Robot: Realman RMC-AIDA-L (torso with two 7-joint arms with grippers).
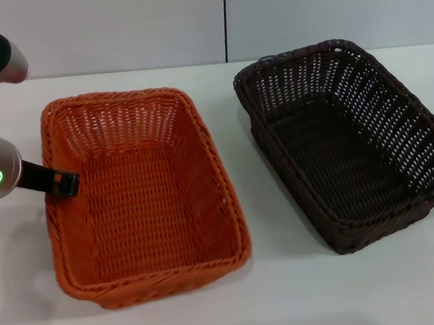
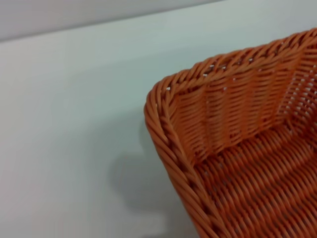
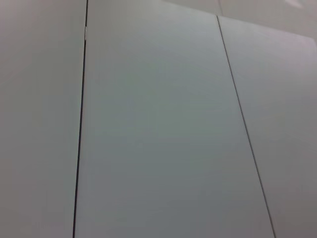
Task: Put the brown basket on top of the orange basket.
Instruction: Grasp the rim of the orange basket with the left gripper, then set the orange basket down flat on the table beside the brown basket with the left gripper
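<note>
So basically nothing's stacked yet: the brown basket (image 1: 350, 142) sits on the bench (image 1: 289, 293) just right of the orange basket (image 1: 140, 196), untouched, while the left gripper (image 1: 65, 183) hangs at the orange basket's left rim, can't tell if it's open, and the right gripper isn't visible.

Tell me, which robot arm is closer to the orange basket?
Left. Its tool is at the orange basket's left rim. The right arm is out of sight in the head view.
</note>
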